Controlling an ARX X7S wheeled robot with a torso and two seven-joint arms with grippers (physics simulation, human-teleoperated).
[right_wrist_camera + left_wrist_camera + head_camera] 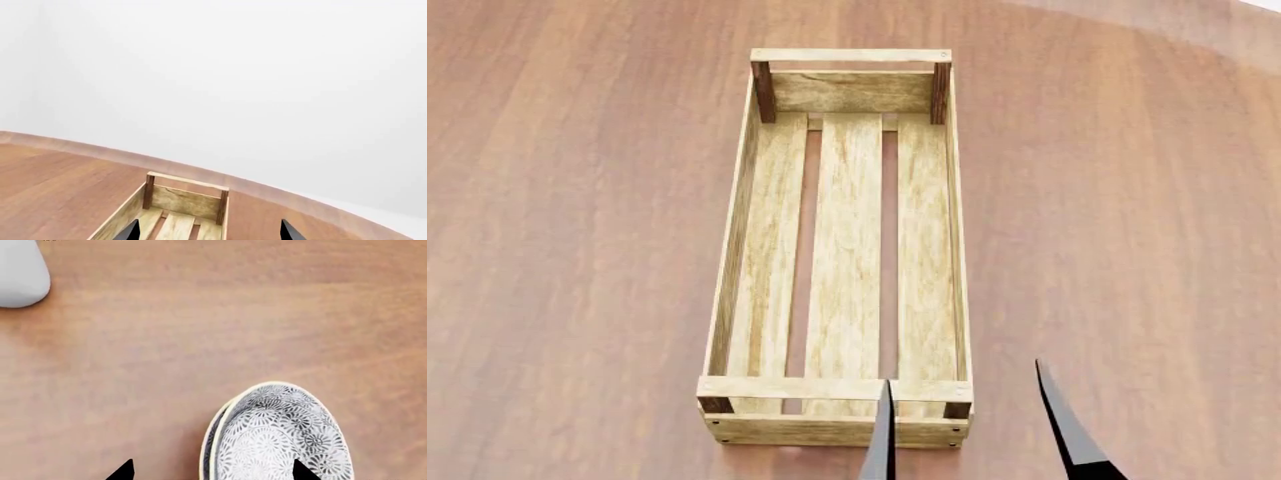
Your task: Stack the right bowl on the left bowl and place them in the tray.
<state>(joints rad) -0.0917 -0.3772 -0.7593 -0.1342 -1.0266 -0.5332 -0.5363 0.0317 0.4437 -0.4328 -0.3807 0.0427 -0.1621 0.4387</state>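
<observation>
The left gripper (212, 471) shows in its wrist view only as two dark fingertips spread wide apart, and the rim of the stacked bowls (277, 435) lies between them; whether the tips touch the rim cannot be told. The bowls sit nested one inside the other on the wooden table (167, 350), the inner one slightly offset so that a sliver of the outer rim shows along one side. Both carry a fine grey-and-white floral pattern with a pale cream edge. A rounded white object (20, 272) (cut off by the frame) rests on the table well apart from them. In the head view, the tray (727, 300) lies lengthwise on the table, a long light-wood crate with three floor slats, low plank sides and dark corner posts, nothing inside it. The right gripper (974, 425) hangs over the tray's near right corner, its two black fingertips parted and holding nothing.
</observation>
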